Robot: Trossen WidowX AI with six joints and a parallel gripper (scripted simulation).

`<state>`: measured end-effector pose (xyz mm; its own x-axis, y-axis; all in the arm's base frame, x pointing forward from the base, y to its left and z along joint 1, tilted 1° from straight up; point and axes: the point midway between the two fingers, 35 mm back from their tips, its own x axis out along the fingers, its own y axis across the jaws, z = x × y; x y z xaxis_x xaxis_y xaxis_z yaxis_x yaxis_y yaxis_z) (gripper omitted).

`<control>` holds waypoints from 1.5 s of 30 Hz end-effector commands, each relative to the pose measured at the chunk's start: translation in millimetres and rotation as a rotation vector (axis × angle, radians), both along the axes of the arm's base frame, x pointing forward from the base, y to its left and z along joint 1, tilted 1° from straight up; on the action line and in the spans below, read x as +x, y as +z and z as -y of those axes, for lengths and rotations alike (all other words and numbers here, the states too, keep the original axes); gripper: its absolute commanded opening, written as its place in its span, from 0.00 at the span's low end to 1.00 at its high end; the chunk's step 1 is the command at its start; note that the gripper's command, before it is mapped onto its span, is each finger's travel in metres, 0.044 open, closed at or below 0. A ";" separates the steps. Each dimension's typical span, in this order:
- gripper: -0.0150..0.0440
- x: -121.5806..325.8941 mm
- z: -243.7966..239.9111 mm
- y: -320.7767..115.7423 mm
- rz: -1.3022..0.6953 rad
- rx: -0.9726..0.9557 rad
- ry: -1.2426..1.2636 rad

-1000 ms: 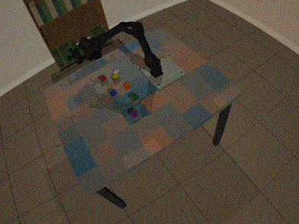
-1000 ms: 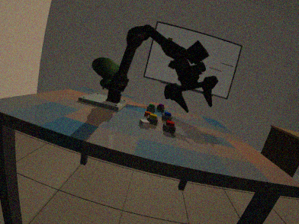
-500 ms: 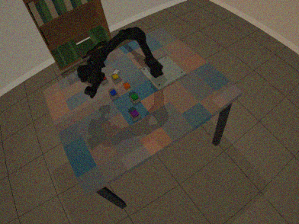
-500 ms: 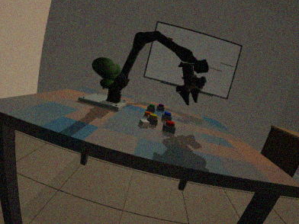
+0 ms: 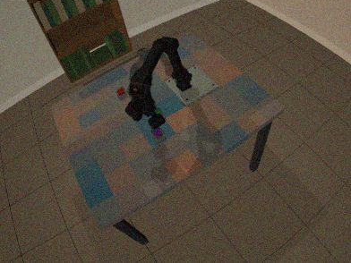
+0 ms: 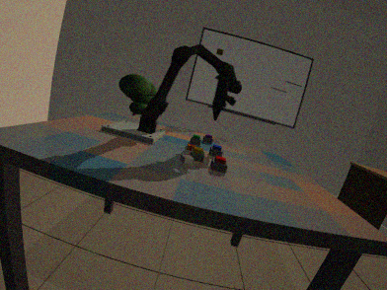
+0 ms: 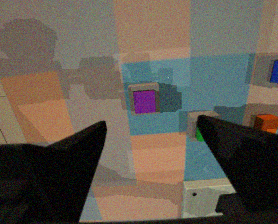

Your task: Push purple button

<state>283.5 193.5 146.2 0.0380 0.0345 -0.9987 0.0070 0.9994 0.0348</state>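
Observation:
The purple button [image 5: 158, 133] [image 6: 207, 138] [image 7: 144, 102] has a square purple cap on a grey base. In the wrist view it lies ahead of the fingers, a little above the middle of the gap between the tips. My gripper [image 7: 151, 122] is open and empty, pointing down. In the exterior view the gripper hangs well above the table, over the group of buttons. Nothing touches the purple cap. In the top view the dark arm stands close behind the purple button and hides part of the group.
A green button [image 5: 158, 112] [image 6: 196, 138] [image 7: 200, 134] is the purple button's near neighbour, partly behind a finger in the wrist view. Further off are a blue button [image 6: 215, 149] [image 7: 274, 72], an orange piece [image 7: 267, 121], a yellow piece [image 6: 197, 151] and a red one [image 5: 120, 90] [image 6: 220, 161].

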 end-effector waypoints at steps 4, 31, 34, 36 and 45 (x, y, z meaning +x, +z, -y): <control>0.80 -6.0 -5.3 -16.9 -0.022 -0.012 0.030; 0.29 -6.1 -6.0 -72.6 -0.022 -0.012 0.030; 0.29 -6.0 -6.1 -77.5 -0.022 -0.012 0.030; 0.29 -5.9 -6.2 -80.7 -0.022 -0.012 0.030; 0.29 -6.2 -6.2 -94.7 -0.022 -0.012 0.030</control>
<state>279.9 200.9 59.5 0.0279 0.0306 -0.9991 -0.0201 0.9993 0.0300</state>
